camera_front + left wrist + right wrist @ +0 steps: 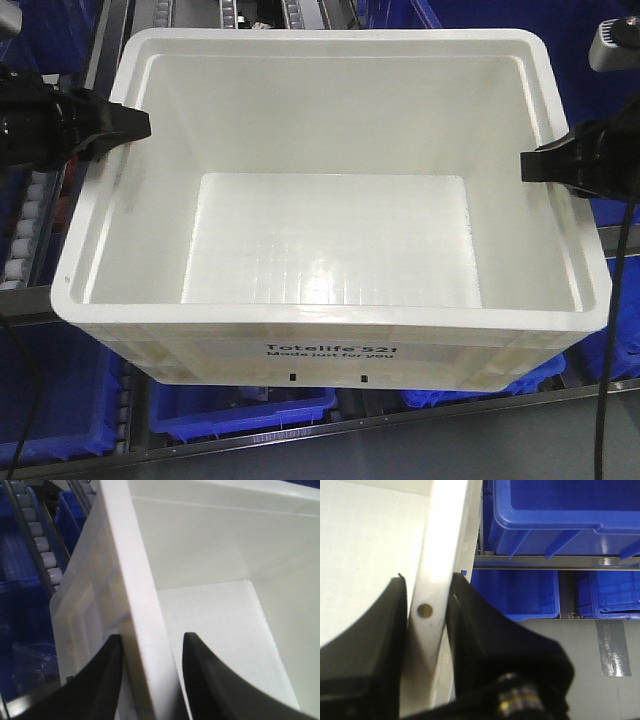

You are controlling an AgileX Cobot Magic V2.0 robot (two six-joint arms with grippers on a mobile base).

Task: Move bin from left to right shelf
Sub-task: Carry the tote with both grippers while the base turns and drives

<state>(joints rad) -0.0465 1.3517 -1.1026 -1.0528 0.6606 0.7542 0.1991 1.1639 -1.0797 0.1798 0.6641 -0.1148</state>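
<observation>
I have the bin (pixel 320 318) hanging between my two arms, pinched by its side walls. The left end effector (pixel 135 122) straddles the left rim, one finger (pixel 102 680) outside against the ribbed skirt and the other finger inside the cavity. It is drawn narrow onto the wall, though at the very tips I see a sliver of slack on the inner side. The right end effector (pixel 430 580) clamps the opposite rim tight. Both of its pads press flat on the white lip, just above a small round brass-coloured stud (pixel 424 611).

I hold it this way because the tote is too wide for one arm. With a grip on each wall, roughly opposite one another, the load stays level and does not swing. The bin is empty and its open top faces up. Its printed side (pixel 330 350) is the wall nearest me, between the two end effectors and below them.

Beyond the left end effector, on its outer side, run the roller rails (pixel 42 545) of the rack. Past the right end effector, outward and below, sit blue bins (pixel 555 510). I judge the tote is off the shelf and in transit. The risk is the thin rim slipping or flexing if one arm leads the other, so the sideways carry calls for matched motion.
</observation>
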